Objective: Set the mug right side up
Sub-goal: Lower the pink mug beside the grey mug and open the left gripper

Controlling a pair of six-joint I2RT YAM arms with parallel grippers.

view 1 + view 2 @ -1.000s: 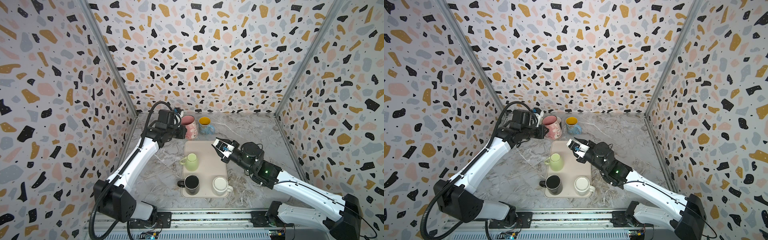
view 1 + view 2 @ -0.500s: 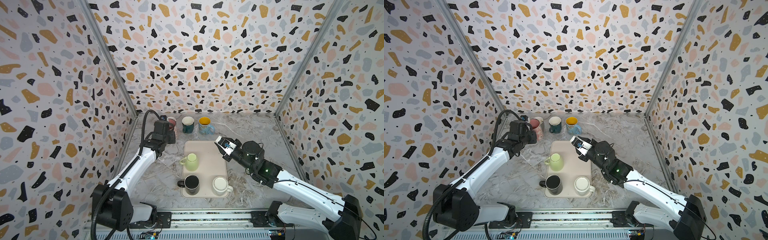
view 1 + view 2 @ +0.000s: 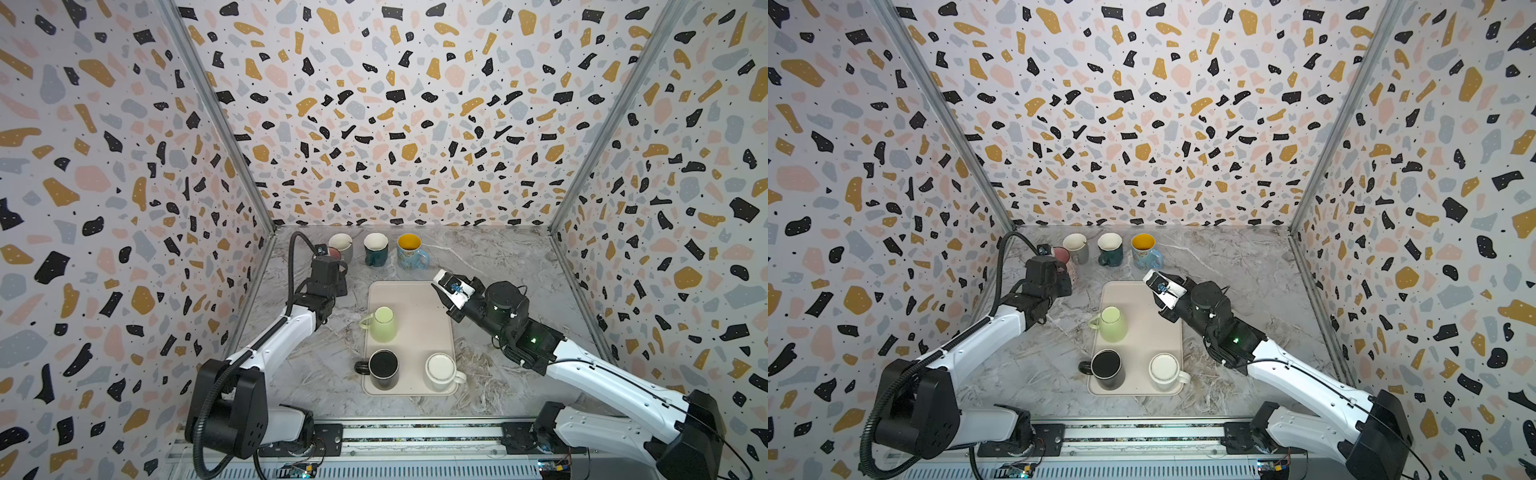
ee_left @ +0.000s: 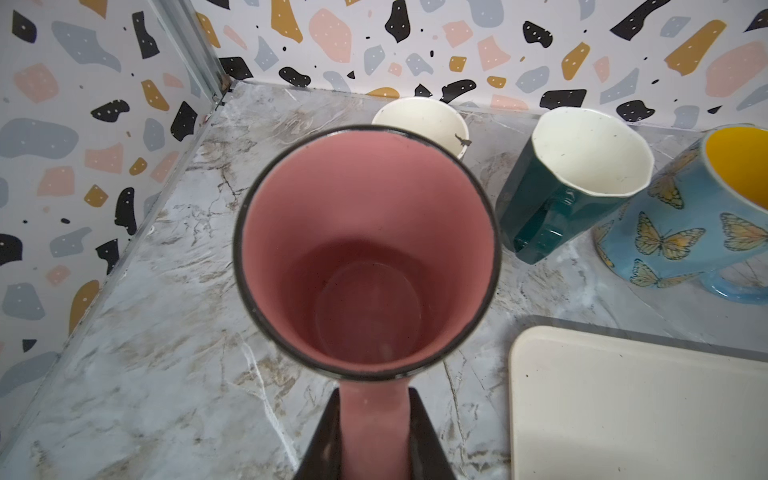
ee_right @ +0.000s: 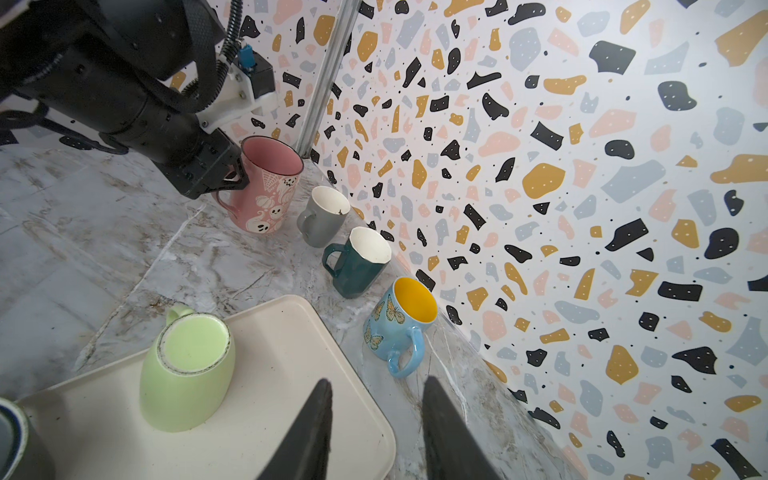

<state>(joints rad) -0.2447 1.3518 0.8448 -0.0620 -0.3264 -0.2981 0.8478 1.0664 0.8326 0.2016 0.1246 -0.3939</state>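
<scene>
Your left pincer is clamped on the handle of the pink mug, which stands upright, mouth up, directly ahead of its fingers and just beside the grey mug. Your right pincer hangs partly parted and empty over a corner of the tray.

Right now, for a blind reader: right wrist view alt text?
The left tool grips an upright pink Halloween mug by its handle, beside a grey mug, a dark green mug and a blue butterfly mug. A pale green mug sits inverted on a cream tray.
</scene>
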